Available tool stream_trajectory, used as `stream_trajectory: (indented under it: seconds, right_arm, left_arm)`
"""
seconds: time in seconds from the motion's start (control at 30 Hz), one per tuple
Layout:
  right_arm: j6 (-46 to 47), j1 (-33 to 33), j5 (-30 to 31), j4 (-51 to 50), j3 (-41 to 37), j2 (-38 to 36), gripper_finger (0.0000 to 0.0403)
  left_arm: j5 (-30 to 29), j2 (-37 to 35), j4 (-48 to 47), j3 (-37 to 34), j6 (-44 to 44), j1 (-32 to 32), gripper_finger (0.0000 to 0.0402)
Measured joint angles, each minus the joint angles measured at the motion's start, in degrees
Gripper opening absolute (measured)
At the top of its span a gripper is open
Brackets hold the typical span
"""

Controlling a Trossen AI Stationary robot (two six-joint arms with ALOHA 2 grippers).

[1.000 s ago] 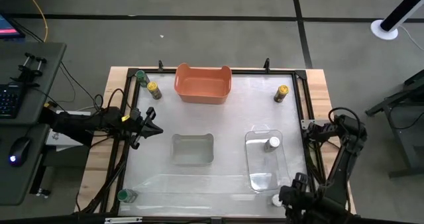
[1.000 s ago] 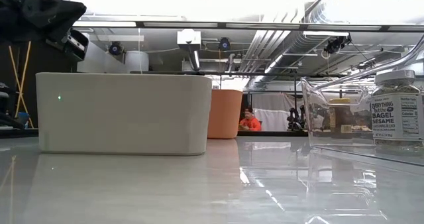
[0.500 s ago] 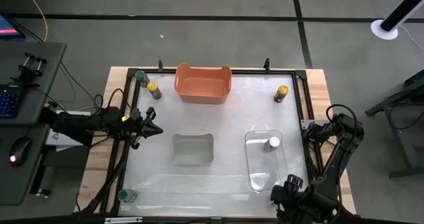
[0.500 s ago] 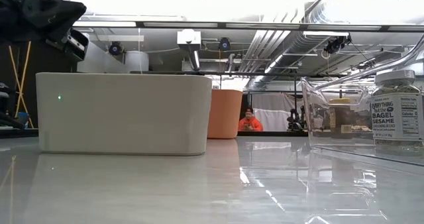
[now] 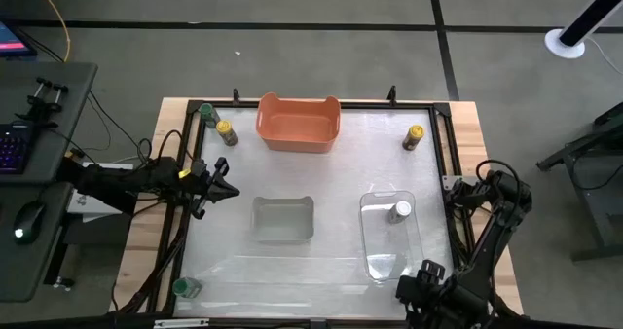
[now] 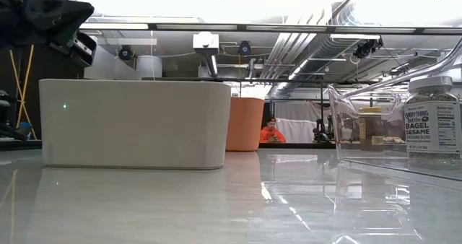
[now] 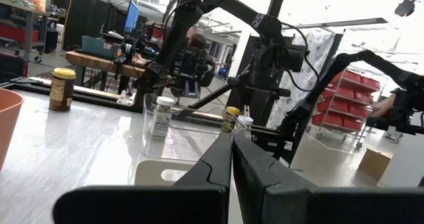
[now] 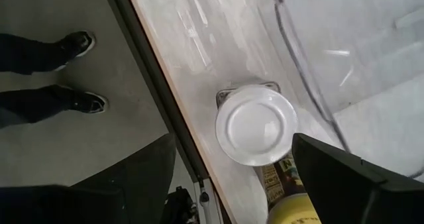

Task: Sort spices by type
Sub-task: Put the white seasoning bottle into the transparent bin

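The spices are small jars. A white-capped jar (image 8: 256, 124) stands at the table's near right edge, next to a yellow-capped one (image 8: 298, 211). My right gripper (image 8: 232, 148) hangs open above the white-capped jar, pointing down, a finger on either side and clear of it; in the high view that gripper (image 5: 421, 292) covers both jars. Another white-capped jar (image 5: 400, 210) stands in the clear tray (image 5: 375, 261). Yellow-capped jars (image 5: 226, 131) (image 5: 414, 136) and green-capped jars (image 5: 206, 112) (image 5: 185, 287) stand on the table. My left gripper (image 5: 226, 189) waits shut at the left edge.
An orange bin (image 5: 298, 122) stands at the far edge and a grey tray (image 5: 283, 219) in the middle. The table's black frame runs just beside the white-capped jar. A person's shoes (image 8: 69, 71) show on the floor past the near edge.
My right gripper has moved a little toward the table's left and slightly down, coming over the white-capped jar at the near right edge, which it now covers in the high view. Its fingers stay open.
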Motion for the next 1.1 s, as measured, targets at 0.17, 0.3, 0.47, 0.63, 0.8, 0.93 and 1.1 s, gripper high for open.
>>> stream_trajectory:
  seconds: [0.17, 0.3, 0.47, 0.63, 0.8, 0.93, 1.1]
  right_arm:
    - [-0.46, -0.43, -0.09, 0.19, 0.12, 1.67, 0.0298]
    - [-0.45, -0.98, 0.09, -0.55, 0.10, 2.12, 0.0298]
    - [-1.11, -1.15, 0.07, -2.05, 0.05, 2.18, 0.0298]
    - [-3.10, -1.15, -1.06, -1.87, 0.12, 2.19, 0.0298]
    - [-4.55, -1.15, -1.06, -2.13, 0.10, 2.21, 0.0298]
    - [-4.66, -1.13, -1.04, -2.33, 0.05, 2.21, 0.0298]
    - [-5.41, -1.41, -0.51, -3.13, 0.01, 2.23, 0.0298]
  left_arm:
    - [0.01, 0.02, -0.01, 0.01, 0.01, 0.02, 0.0003]
    - [-0.01, 0.02, -0.01, 0.01, -0.01, 0.01, 0.0003]
    - [0.00, 0.01, -0.01, 0.01, 0.00, 0.00, 0.0003]
    - [-0.01, 0.01, -0.01, 0.01, 0.01, -0.01, 0.0003]
    - [0.00, 0.01, 0.00, 0.01, 0.00, 0.01, 0.0003]
    - [-0.01, 0.00, -0.01, 0.01, 0.01, 0.01, 0.0003]
    - [-0.01, 0.00, -0.01, 0.01, -0.01, 0.01, 0.0003]
